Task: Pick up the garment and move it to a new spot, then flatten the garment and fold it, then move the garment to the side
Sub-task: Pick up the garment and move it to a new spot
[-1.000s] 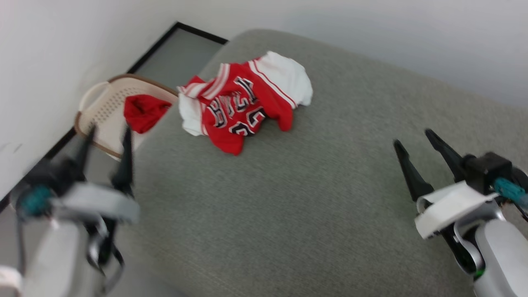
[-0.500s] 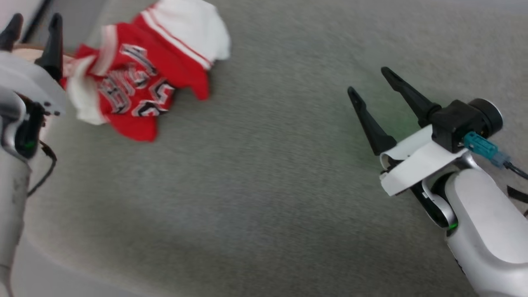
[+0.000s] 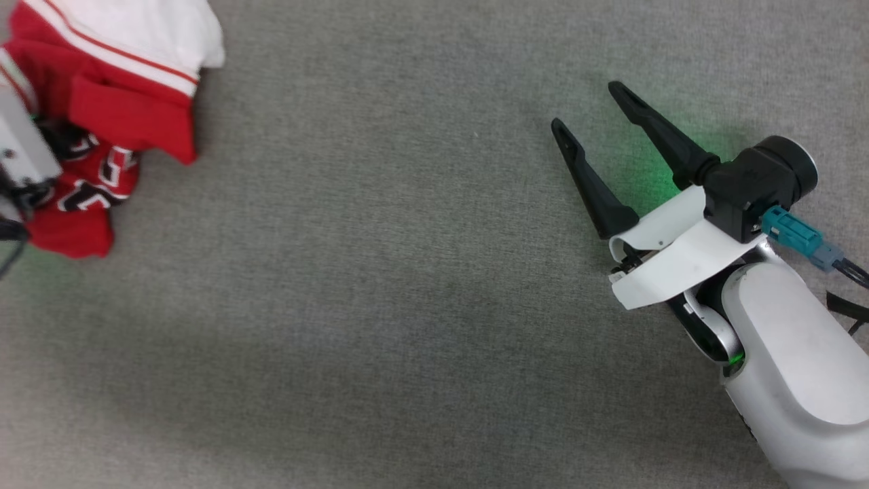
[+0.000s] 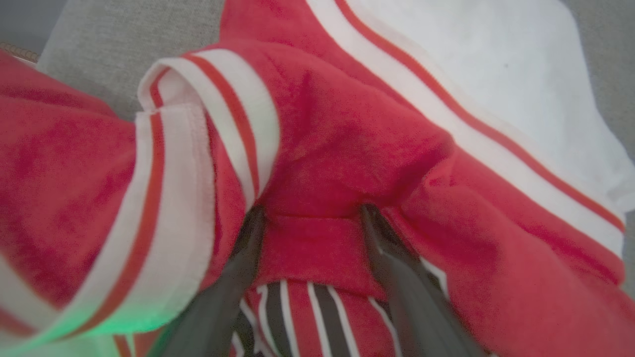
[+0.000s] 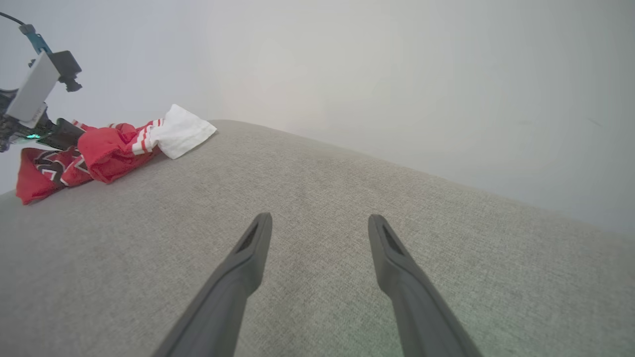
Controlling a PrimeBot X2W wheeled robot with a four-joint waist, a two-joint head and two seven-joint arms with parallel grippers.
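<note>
Reached the garment (image 4: 347,139) with the left gripper (image 4: 311,212): short of it a second ago, now spread wide astride a red fold. Still crumpled at the left of the grey surface (image 3: 380,272). Pinch and lift likely next. Parked well apart: right gripper (image 3: 585,103), also wide.

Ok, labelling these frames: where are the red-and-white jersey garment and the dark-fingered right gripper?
red-and-white jersey garment (image 3: 129,115): head view, on its red folded flap.
right gripper (image 3: 584,104): head view, midway between its open fingertips.
</note>
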